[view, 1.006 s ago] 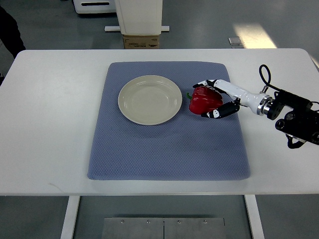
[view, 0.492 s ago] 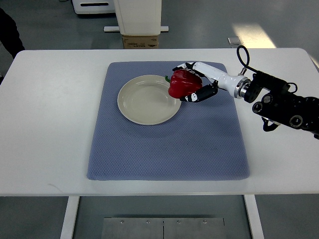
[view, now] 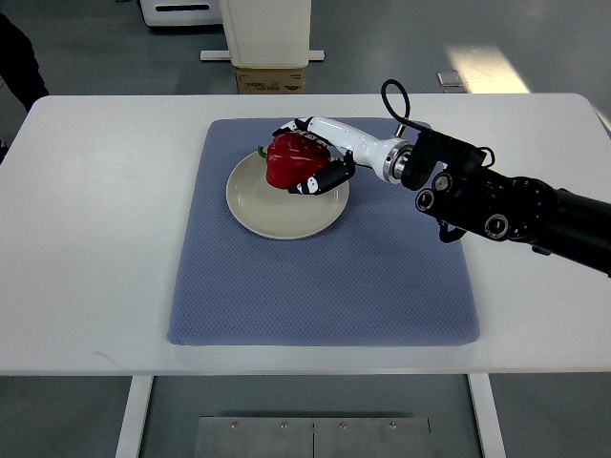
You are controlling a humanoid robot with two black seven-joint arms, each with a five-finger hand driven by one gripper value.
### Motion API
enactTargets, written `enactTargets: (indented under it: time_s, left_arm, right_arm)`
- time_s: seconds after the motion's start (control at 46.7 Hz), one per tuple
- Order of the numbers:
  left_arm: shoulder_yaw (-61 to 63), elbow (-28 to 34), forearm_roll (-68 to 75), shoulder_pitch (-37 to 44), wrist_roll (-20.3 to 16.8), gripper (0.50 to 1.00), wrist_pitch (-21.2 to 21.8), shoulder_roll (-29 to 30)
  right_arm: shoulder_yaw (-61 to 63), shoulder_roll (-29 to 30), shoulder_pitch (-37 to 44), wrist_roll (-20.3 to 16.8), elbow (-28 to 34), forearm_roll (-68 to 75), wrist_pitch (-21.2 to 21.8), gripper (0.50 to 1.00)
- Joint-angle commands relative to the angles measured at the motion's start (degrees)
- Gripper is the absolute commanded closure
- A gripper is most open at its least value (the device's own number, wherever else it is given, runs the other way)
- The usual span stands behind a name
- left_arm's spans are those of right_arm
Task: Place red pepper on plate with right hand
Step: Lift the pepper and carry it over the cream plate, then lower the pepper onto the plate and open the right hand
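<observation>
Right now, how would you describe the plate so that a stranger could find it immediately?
Look at the white table, then at the blue-grey mat lying in its middle. The plate sits on the mat's far left part: a round, cream dish, under the red pepper that the right hand grips.

No text, label, brand, number or sign is legible anywhere in this top view. The cardboard box (view: 271, 80) beyond the table's far edge carries a strip of dark print along its front face, but the characters are too small and blurred to make out. The dark joints of the right arm (view: 496, 202) show round fittings with no readable marking.
</observation>
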Motion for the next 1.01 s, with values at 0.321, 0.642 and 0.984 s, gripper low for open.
enactTargets:
  time_s: [0.321, 0.642, 0.984]
  left_arm:
    - [0.00, 0.00, 0.00, 0.00, -0.01, 0.500, 0.00, 0.00]
    - [0.00, 0.00, -0.01, 0.00, -0.01, 0.500, 0.00, 0.00]
    - [0.00, 0.00, -0.01, 0.00, -0.01, 0.500, 0.00, 0.00]
  right_arm:
    - [0.00, 3.19, -0.03, -2.74, -4.92, 0.07, 0.00, 1.000]
    - [0.09, 3.19, -1.61, -3.27, -4.66, 0.07, 0.08, 1.000]
    - [0.09, 3.19, -2.32, -3.18, -4.39, 0.15, 0.17, 1.000]
